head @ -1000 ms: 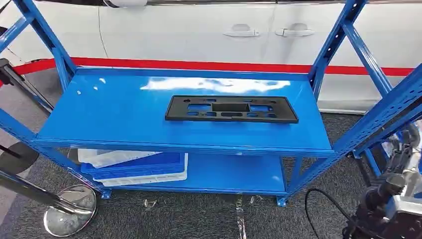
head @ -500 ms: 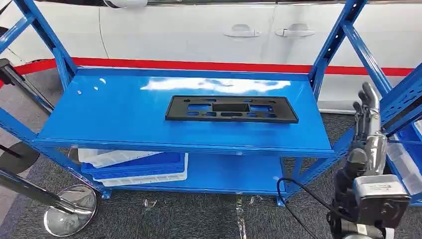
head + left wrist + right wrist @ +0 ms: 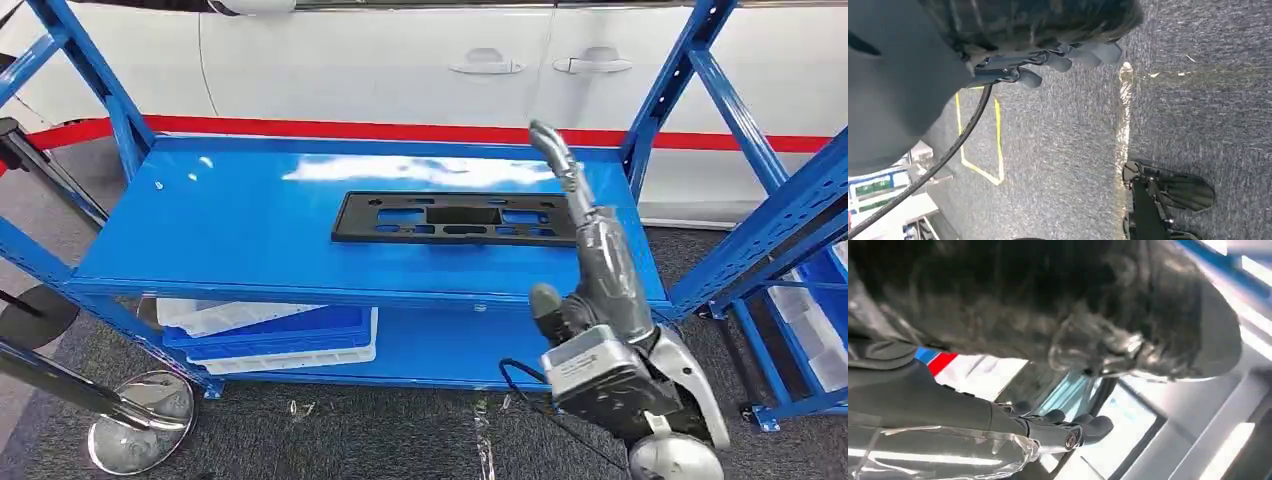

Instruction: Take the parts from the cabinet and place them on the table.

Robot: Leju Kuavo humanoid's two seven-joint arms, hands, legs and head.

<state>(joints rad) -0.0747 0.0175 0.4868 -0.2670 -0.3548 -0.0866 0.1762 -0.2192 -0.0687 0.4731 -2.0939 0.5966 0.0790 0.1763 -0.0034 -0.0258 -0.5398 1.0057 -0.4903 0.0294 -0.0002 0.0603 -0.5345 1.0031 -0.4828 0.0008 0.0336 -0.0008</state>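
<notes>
Black part [image 3: 465, 219] lay flat mid-shelf on the blue cabinet [image 3: 250, 230], right hand [image 3: 585, 235] raised over its right end, fingers extended and holding nothing; the flat, thin part offered little edge, so fingers risked sliding it rather than lifting.

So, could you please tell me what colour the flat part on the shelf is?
Black part; head view shows it best.
</notes>
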